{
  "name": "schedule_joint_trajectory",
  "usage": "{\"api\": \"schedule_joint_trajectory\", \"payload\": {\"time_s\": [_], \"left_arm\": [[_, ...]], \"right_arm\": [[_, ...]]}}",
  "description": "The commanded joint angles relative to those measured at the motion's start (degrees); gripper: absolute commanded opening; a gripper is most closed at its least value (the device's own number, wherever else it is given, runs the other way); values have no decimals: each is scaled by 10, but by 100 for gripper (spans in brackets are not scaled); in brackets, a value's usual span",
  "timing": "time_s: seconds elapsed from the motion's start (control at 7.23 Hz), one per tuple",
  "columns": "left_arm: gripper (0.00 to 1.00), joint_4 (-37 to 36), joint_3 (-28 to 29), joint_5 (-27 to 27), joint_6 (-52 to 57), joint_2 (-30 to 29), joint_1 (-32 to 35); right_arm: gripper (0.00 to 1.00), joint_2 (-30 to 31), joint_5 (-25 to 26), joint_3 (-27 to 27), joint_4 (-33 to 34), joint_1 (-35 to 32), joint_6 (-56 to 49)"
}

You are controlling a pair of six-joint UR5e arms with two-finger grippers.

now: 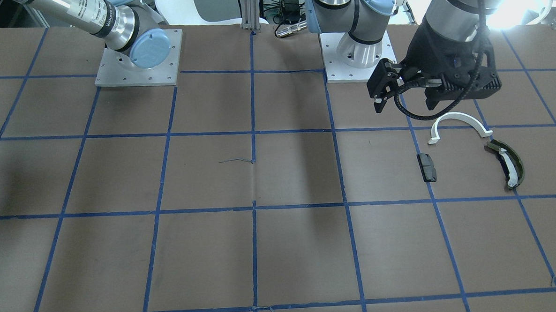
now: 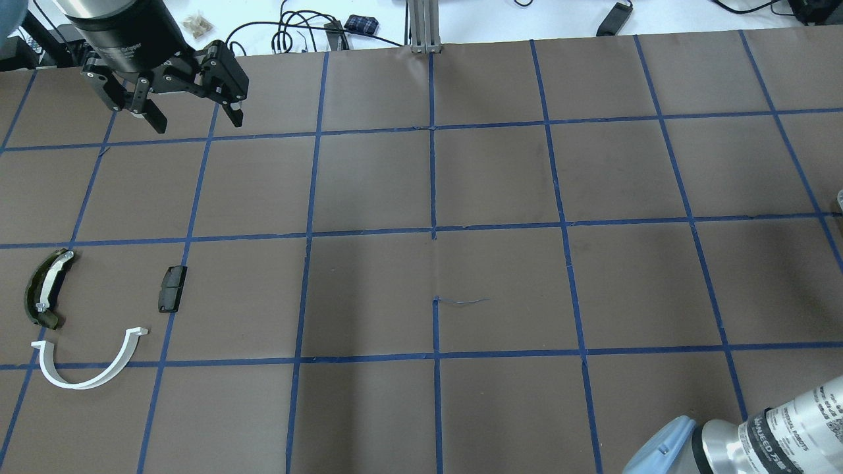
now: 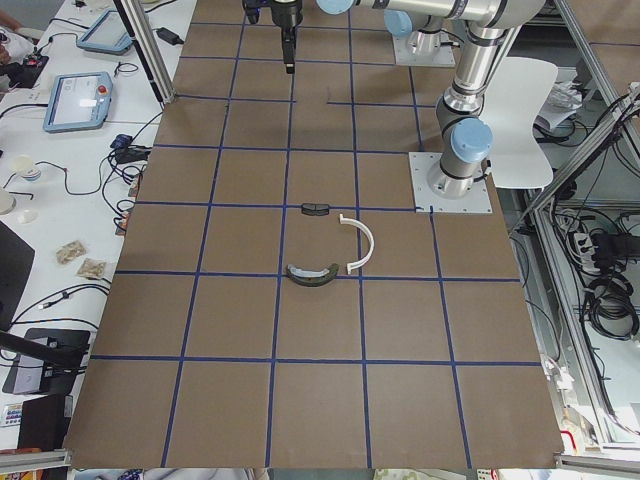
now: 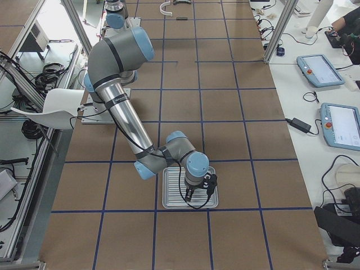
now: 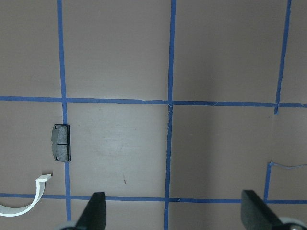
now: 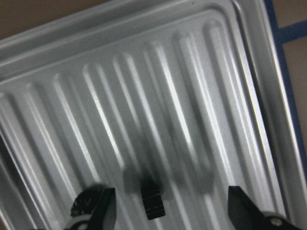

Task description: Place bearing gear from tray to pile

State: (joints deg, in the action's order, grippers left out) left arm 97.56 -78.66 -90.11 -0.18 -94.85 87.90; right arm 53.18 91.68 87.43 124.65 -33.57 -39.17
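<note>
Left gripper: fingers spread wide, holding nothing; it hangs above the table, well apart from the black block, on the side away from the robot
Right gripper: over the tray; fingers apart, clamped on nothing
Bearing gear: small dark ribbed part on the tray floor; between the right gripper's fingers, apart from both
Tray: ribbed metal; at the robot's right end of the table, well apart from the black block
Pile: three loose parts, none touching; white half-ring near the black block, toward the robot; olive-green curved piece with white strip, to the robot's left of the block
</note>
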Motion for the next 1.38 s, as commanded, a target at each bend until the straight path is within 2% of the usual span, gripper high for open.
{"api": "schedule_joint_trajectory", "payload": {"time_s": [0.0, 0.28, 0.41, 0.55, 0.83, 1.24], "left_arm": [[100, 0, 0, 0, 0, 0, 0], [100, 0, 0, 0, 0, 0, 0], [100, 0, 0, 0, 0, 0, 0], [100, 0, 0, 0, 0, 0, 0], [100, 0, 0, 0, 0, 0, 0], [100, 0, 0, 0, 0, 0, 0]], "right_arm": [[61, 0, -8, 4, -1, 0, -8], [31, 1, -9, 1, 1, 0, -16], [11, 1, -9, 1, 0, 0, -19], [4, 3, -9, 1, -1, 0, -21], [3, 17, -19, -5, -15, -5, -20], [4, 117, -41, -3, -93, -68, 42]]}}
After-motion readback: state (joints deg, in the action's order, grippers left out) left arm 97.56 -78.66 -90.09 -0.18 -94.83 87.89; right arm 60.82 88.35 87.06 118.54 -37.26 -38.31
